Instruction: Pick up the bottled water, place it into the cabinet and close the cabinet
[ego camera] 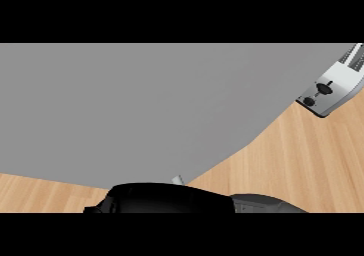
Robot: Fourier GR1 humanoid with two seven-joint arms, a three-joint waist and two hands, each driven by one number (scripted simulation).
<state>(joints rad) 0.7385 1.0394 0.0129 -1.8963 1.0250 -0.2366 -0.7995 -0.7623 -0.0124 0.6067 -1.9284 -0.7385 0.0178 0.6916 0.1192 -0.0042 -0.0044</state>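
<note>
Cannot tell clenched from released for the black hand [170, 199] at the lower edge, nor its side; sits just under the broad grey cabinet door [126, 110], likely to push it shut; no bottled water visible, perhaps hidden behind that door.

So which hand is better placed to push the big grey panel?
Probably right: the only black hand in view comes in from lower right, at the lower edge of the grey panel. The left hand doesn't show.
</note>
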